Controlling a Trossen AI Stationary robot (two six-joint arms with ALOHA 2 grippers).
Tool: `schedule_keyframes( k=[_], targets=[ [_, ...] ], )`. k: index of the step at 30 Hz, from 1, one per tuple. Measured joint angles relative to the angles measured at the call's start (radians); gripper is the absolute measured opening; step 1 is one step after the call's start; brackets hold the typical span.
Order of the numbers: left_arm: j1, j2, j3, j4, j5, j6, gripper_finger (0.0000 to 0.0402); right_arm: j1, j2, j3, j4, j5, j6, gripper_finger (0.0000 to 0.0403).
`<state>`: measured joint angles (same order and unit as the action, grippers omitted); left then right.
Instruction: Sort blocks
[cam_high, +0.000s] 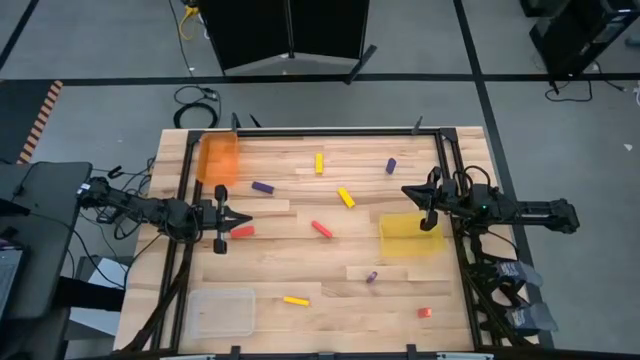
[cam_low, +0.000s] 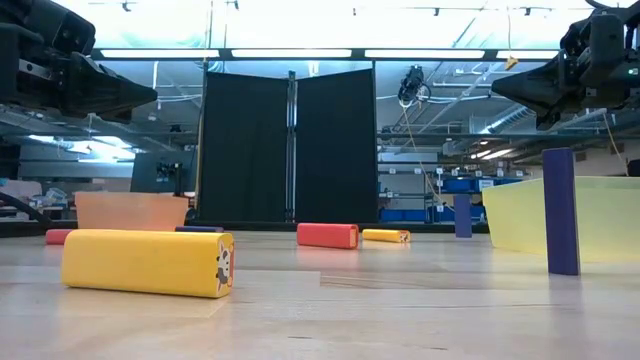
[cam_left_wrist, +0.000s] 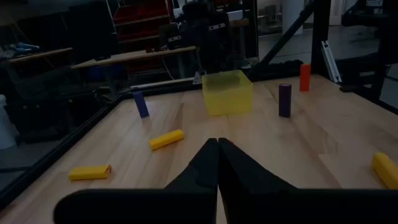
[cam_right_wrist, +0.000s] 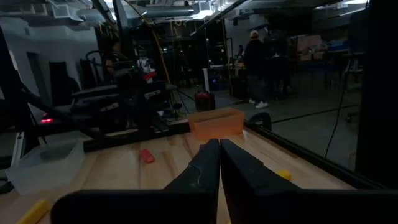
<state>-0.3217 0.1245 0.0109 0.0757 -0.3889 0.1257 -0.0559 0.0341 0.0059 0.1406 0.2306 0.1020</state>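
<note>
While both arms hang over the sides of the wooden table (cam_high: 300, 270), the middle has lots of open room. The left gripper (cam_high: 240, 219) is by the left edge with its fingers pressed together, holding nothing. A red block (cam_high: 242, 231) lies just beside its tip. The right gripper (cam_high: 408, 190) is by the right edge, near the far side of the yellow tray (cam_high: 410, 236). Its fingers are together too, and they hold nothing.

The blocks lie spread out and well apart. A yellow block (cam_high: 319, 162) and a purple block (cam_high: 391, 166) sit near the far edge. Another purple block (cam_high: 263, 187) lies just to the right of the orange tray (cam_high: 218, 157). A second yellow block (cam_high: 345, 197) and a second red block (cam_high: 321, 229) lie in the middle. A third purple block (cam_high: 371, 277) stands up just in front of the yellow tray. A third yellow block (cam_high: 296, 300) lies close to the near edge, to the right of the clear tray (cam_high: 221, 311). A third red block (cam_high: 425, 313) stands in the near right corner.

The orange tray sits in the far left corner, the yellow tray at the right, and the clear tray in the near left corner. All three trays look empty.
</note>
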Motion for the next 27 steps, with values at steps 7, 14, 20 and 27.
schedule_keyframes(
  k=[7, 14, 20, 27],
  targets=[
    [0.000, 0.000, 0.000, 0.000, 0.000, 0.000, 0.0011, 0.000, 0.000, 0.000, 0.000, 0.000, 0.000, 0.0025],
    [0.000, 0.000, 0.000, 0.000, 0.000, 0.000, 0.0011, 0.000, 0.000, 0.000, 0.000, 0.000, 0.000, 0.0027],
    [0.000, 0.000, 0.000, 0.000, 0.000, 0.000, 0.0011, 0.000, 0.000, 0.000, 0.002, 0.000, -0.007, 0.0025],
    [0.000, 0.000, 0.000, 0.144, 0.000, -0.175, 0.0011, 0.000, 0.000, 0.000, 0.236, 0.038, -0.049, 0.0025]
  ],
)
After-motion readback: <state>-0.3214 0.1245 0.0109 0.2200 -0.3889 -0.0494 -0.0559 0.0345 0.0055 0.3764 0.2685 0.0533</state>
